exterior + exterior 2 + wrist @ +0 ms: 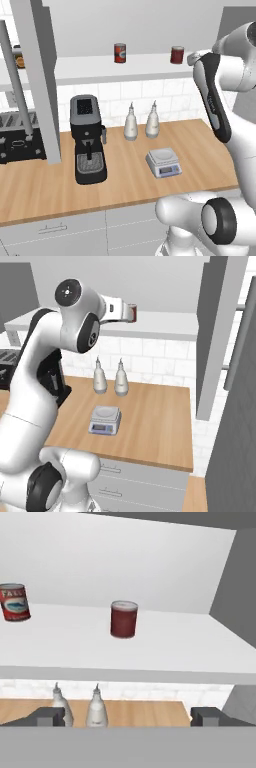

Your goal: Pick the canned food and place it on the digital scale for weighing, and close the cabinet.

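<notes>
A: Left base view first. Where is the can?
B: The can [177, 54] stands upright on the cabinet shelf [150, 70], long axis vertical, at about 1 o'clock in the picture. The arm's hand is just at its 3 o'clock side, near but apart; the jaws are hidden there.
A: What else is on that shelf?
B: A second can [120, 52] with a mostly red label, well apart at 9 o'clock from the first. The left door [35, 80] hangs open at 10 o'clock. On the counter [125, 185] below, the scale [163, 162] sits at 5 o'clock of centre, with bare wood all round it; two bottles [131, 123] stand behind it and a coffee machine [87, 140] is at its 9 o'clock.

A: Right base view?
B: The can [133, 312] shows just past the tip of the hand, at 12 o'clock, about midway between the shelf's front and back. The scale [105, 420] lies directly below, near the counter's front edge. The right door [220, 331] stands open at 2 o'clock.

A: Hand view?
B: The gripper [128, 717] has its jaws spread wide, holding nothing; both tips sit below the shelf's front lip. The can [123, 619] stands at 12 o'clock from them, upright, centred between them, with free shelf on both sides. The other can [14, 602] is at 10 o'clock, and the cabinet wall [240, 602] closes in at 2 o'clock.
</notes>
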